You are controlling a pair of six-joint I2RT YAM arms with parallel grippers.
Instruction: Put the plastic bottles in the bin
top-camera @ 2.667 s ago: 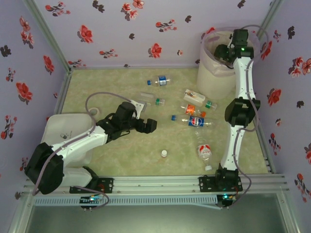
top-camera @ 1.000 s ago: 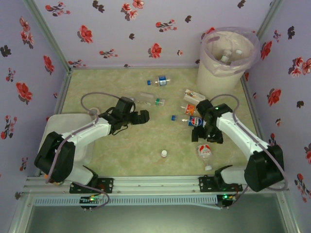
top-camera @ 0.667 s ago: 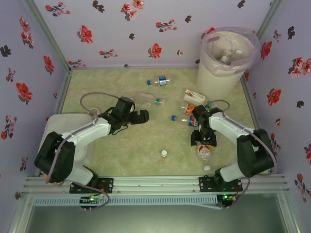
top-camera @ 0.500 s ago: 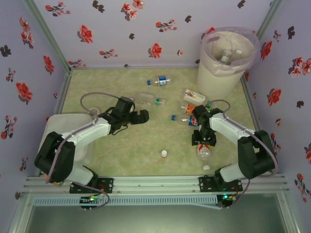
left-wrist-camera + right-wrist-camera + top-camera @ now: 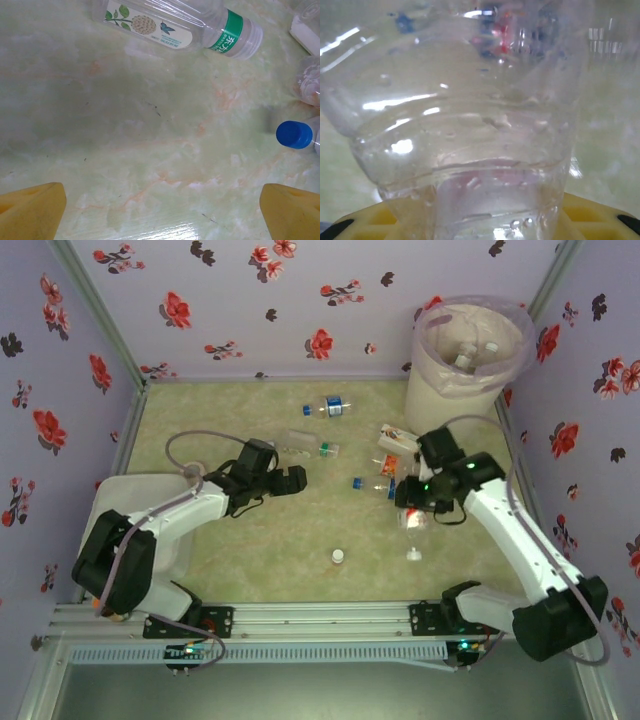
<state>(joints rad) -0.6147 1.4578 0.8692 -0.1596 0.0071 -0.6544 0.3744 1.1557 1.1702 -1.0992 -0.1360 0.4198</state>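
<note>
My right gripper (image 5: 418, 508) is shut on a clear plastic bottle (image 5: 414, 526) with a red label, and holds it above the table with its white cap toward the near edge. Seen from the right wrist, that bottle (image 5: 470, 125) sits between the yellow fingers (image 5: 600, 215). My left gripper (image 5: 291, 480) hovers open over bare table, its yellow fingertips (image 5: 30, 210) wide apart. A green-labelled bottle (image 5: 175, 25) and a blue cap (image 5: 294, 135) lie ahead of it. More bottles (image 5: 385, 468) lie mid-table. The bin (image 5: 470, 355) stands at the far right.
A flat white box (image 5: 140, 515) lies at the near left beside the left arm. A small white-capped item (image 5: 338, 557) stands near the front centre. A blue-labelled bottle (image 5: 330, 407) lies near the back wall. Flowered walls close in the table.
The right gripper closed on the red-labelled bottle at the near right and lifted it off the table, moving up and away. The left arm shifted a little.
</note>
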